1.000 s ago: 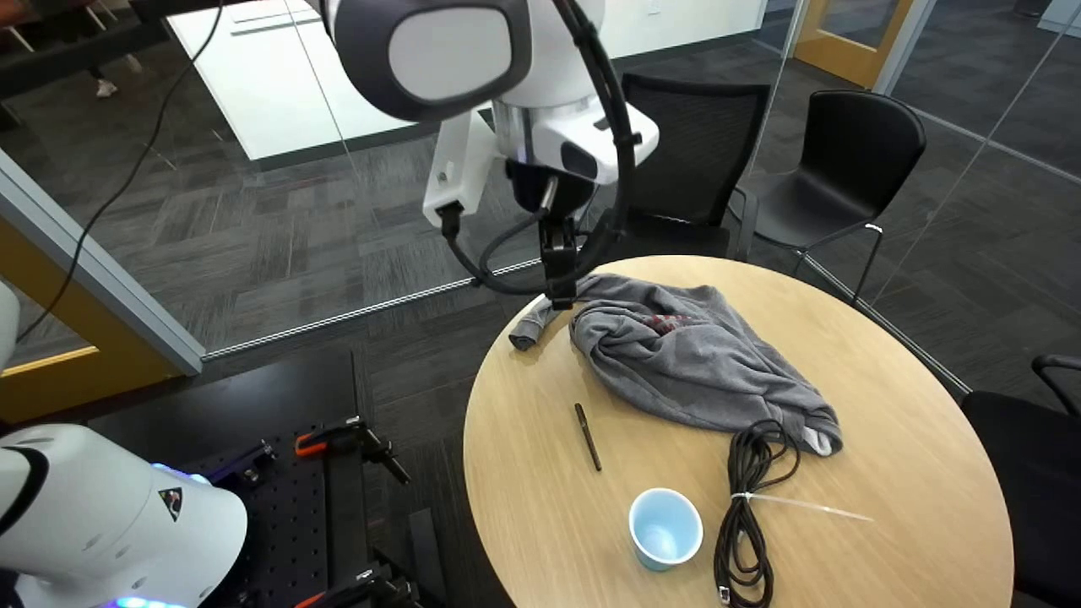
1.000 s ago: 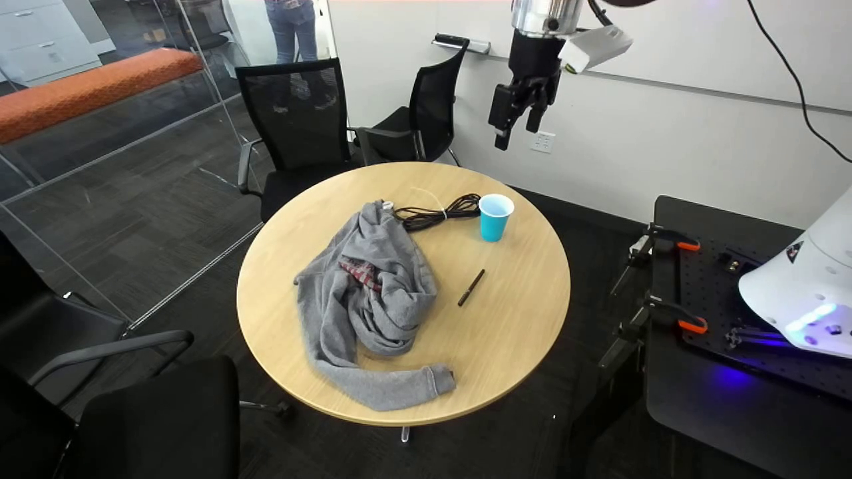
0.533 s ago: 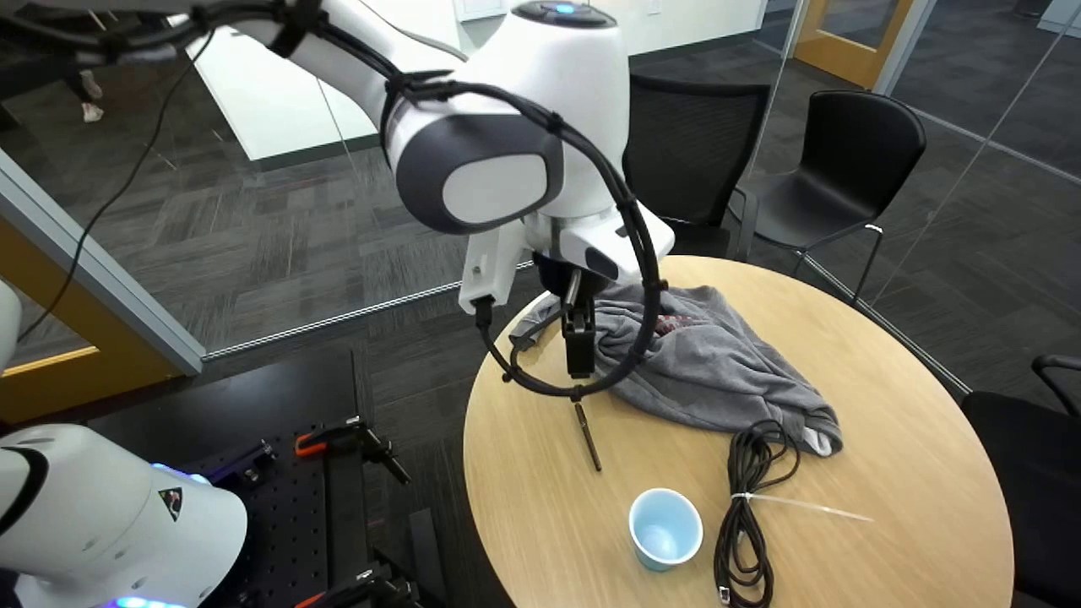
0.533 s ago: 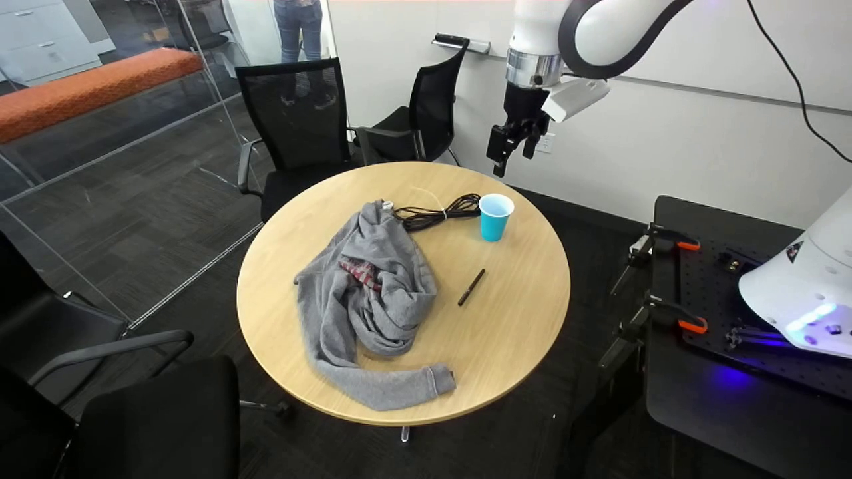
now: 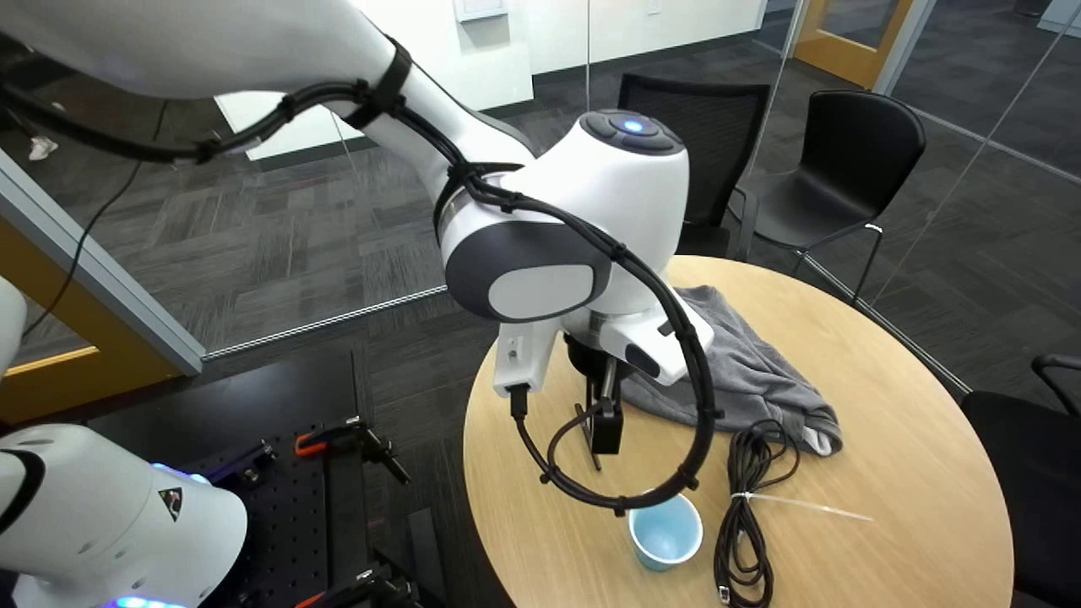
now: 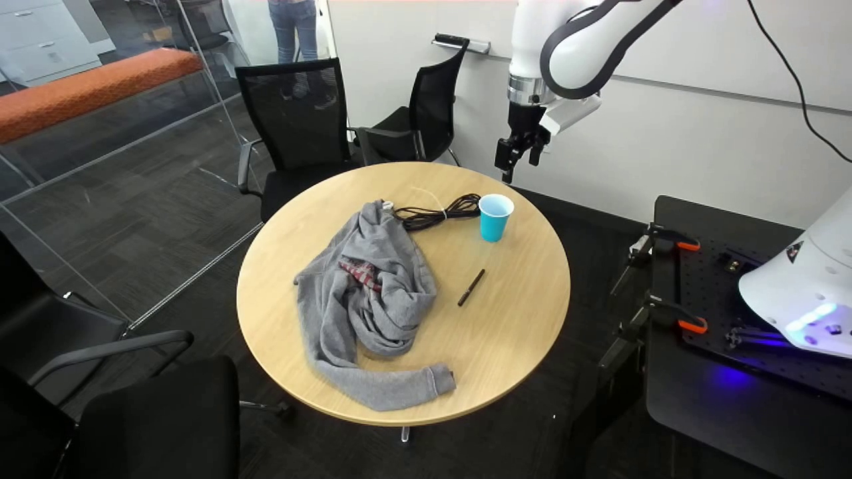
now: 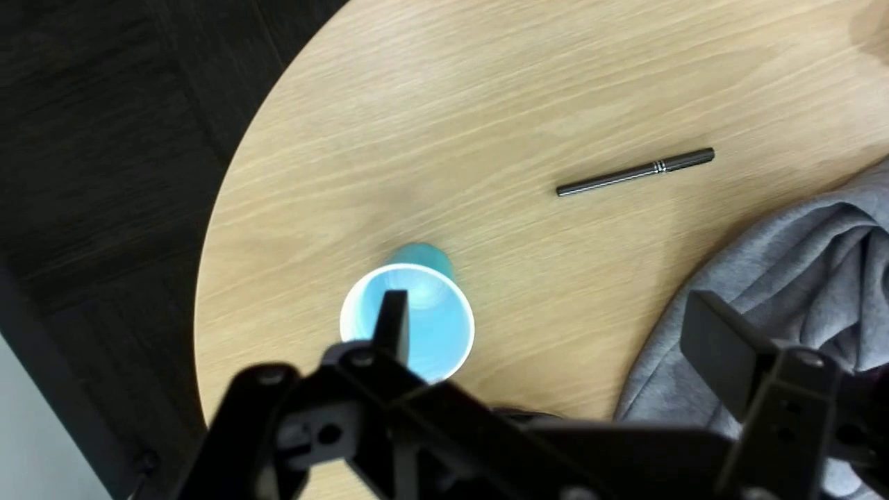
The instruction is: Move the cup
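The light-blue cup (image 5: 665, 540) stands upright on the round wooden table, its pale mouth facing up; it also shows as a teal cup (image 6: 493, 227) near the table's edge. My gripper (image 6: 522, 169) hangs above the tabletop, higher than the cup and apart from it. Seen from the wrist, the gripper (image 7: 549, 305) is wide open with nothing between its pads (image 7: 726, 354). One finger overlaps the mouth of the cup (image 7: 441, 323) in that view, hiding part of it. A cable loop on the arm crosses the cup's rim in an exterior view.
A grey cloth (image 6: 373, 299) lies bunched on the table (image 6: 512, 319). A black pen (image 7: 632, 172) rests between cloth and cup. Beside the cup is a coiled black cable (image 5: 747, 515) with a tie. Black chairs (image 6: 293, 120) stand around the table.
The arm has come down and moved across the table towards the cup, past the cloth and pen in an exterior view. The jaws stay open. Cup, cloth, pen and cable have not moved.
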Controlling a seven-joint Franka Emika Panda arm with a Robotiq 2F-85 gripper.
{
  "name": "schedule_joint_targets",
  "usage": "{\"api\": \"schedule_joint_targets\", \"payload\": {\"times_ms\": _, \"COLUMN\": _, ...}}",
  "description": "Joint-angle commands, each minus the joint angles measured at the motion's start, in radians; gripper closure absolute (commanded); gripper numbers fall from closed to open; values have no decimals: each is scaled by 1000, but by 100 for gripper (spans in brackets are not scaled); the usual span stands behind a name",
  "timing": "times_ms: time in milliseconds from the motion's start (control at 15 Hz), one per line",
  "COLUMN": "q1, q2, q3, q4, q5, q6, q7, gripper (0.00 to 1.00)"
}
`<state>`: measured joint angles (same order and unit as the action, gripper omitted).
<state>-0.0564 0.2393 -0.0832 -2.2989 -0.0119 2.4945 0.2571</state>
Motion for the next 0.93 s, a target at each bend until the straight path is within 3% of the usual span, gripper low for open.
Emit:
{"api": "schedule_joint_targets", "payload": {"times_ms": 0, "q1": -24, "q2": 83, "q3": -4, "q4": 97, "q5": 39, "q6": -40, "q7": -69, "gripper": 0}}
{"api": "schedule_joint_targets", "payload": {"times_ms": 67, "q1": -5, "q2": 34, "q3": -13, "q4": 34, "q5": 12, "q6": -5, "q7": -29, "gripper": 0}}
{"api": "schedule_joint_targets", "payload": {"times_ms": 600, "q1": -4, "q2": 50, "q3": -15, "q4": 42, "q5": 13, "q6": -4, "q7": -35, "gripper": 0}}
{"api": "schedule_joint_targets", "payload": {"times_ms": 867, "q1": 20, "q2": 138, "q3": -36, "q4": 98, "q5": -77, "q6": 75, "q7": -16, "gripper": 0}}
